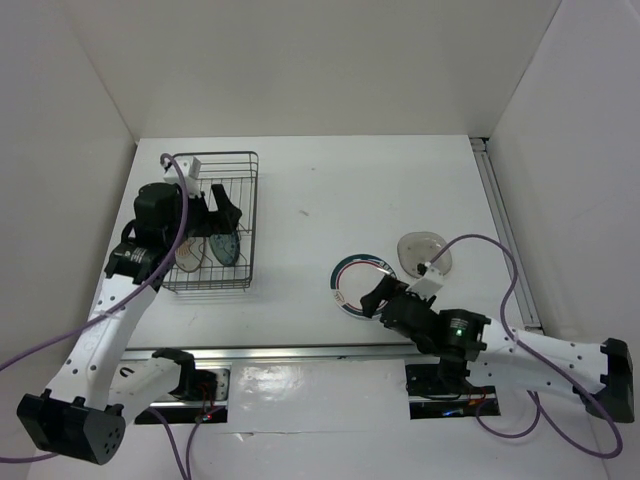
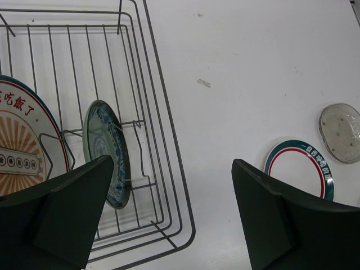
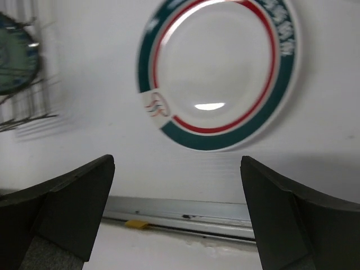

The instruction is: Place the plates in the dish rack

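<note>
Clearance: white table [image 1: 320, 190] is boxed by white walls [image 1: 300, 60] on three sides. A broad bare stretch lies right of the left gripper [image 2: 173, 169], between the dish rack [image 1: 252, 205] and the green-and-red rim plate [image 3: 216, 73]. A metal rail [image 1: 330, 350] runs along the near table edge, close by the right gripper [image 3: 177, 163]

Count: 4 plates, namely teal-patterned plate [image 2: 107, 152], sunburst plate [image 2: 22, 140], green-and-red rim plate, clear-grey glass plate [image 1: 424, 250]; 1 rack; 2 grippers. Two plates in rack, two flat on table

Left gripper: fingers [image 2: 73, 208] wide apart, nothing between them, over the rack's right-hand wall. Teal-patterned plate stands on edge among the prongs [image 2: 138, 146], just beyond the left finger. Sunburst plate, orange rays with red characters, stands upright further left, cut off by the frame edge, with a gap between the two

Right gripper: fingers [image 3: 67, 202] apart, empty. Green-and-red rim plate lies straight ahead, untouched, with a white centre and a small wave mark at the rim. Clear-grey glass plate lies beyond it and to the gripper's right, just beside it
</note>
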### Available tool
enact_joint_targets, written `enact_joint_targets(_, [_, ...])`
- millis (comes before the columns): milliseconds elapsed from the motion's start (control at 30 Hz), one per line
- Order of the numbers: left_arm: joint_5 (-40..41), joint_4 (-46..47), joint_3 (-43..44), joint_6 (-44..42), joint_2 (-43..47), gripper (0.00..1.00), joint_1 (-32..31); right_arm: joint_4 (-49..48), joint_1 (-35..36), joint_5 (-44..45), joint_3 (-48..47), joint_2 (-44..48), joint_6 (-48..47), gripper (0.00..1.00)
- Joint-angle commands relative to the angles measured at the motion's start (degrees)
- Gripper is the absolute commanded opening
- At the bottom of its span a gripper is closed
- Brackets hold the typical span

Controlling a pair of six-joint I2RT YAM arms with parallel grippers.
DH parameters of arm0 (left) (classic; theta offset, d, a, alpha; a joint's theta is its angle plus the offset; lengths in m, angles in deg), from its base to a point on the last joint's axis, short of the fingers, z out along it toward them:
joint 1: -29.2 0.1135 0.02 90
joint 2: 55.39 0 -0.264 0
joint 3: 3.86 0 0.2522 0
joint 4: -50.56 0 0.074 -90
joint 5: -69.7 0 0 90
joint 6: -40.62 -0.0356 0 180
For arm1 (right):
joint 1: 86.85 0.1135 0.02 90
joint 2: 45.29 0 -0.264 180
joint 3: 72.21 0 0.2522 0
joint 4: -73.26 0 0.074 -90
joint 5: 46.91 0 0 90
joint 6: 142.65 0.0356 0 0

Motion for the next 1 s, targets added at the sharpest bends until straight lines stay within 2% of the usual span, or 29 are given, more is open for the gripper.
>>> enact_joint_targets(0, [-2.4,1.2,0.8,0.3,1.3,1.0,0.1,11.2,0.5,7.6,-0.3,-5.9,15.4,1.0])
enact_joint_targets(133, [-1.9,1.2,0.8,0.3,1.8,1.0,0.1,10.9,0.5,8.2,3.2,-7.5,24.2,1.0])
enact_joint_targets(333, [-3.9,1.2,0.8,0.3,1.8,1.0,0.1,4.6,0.5,11.4,7.8,-6.3,26.7,0.99])
enact_joint_targets(500, [-5.0,1.2,0.8,0.3,1.8,1.0,0.1,-4.5,0.5,13.0,11.6,-7.7,26.2,0.95])
enact_joint_targets(633, [-5.5,1.7,0.8,0.3,1.8,1.0,0.1,-9.1,0.5,13.5,13.5,-11.4,26.5,0.9])
enact_joint_targets(767, [-6.1,1.7,0.8,0.3,1.8,1.0,0.1,-15.2,0.5,14.1,16.1,-14.3,26.5,0.8])
enact_joint_targets(800, [-6.1,1.7,0.8,0.3,1.8,1.0,0.1,-17.4,0.5,14.1,16.1,-14.8,26.5,0.71])
enact_joint_targets(867, [-6.6,1.7,0.8,0.3,1.8,1.0,0.1,-20.2,-0.1,13.5,17.6,-15.6,25.7,0.62])
enact_joint_targets(967, [-6.6,1.7,0.8,0.3,1.8,1.0,0.1,-23.1,-1.3,12.0,18.2,-18.3,24.8,0.61])
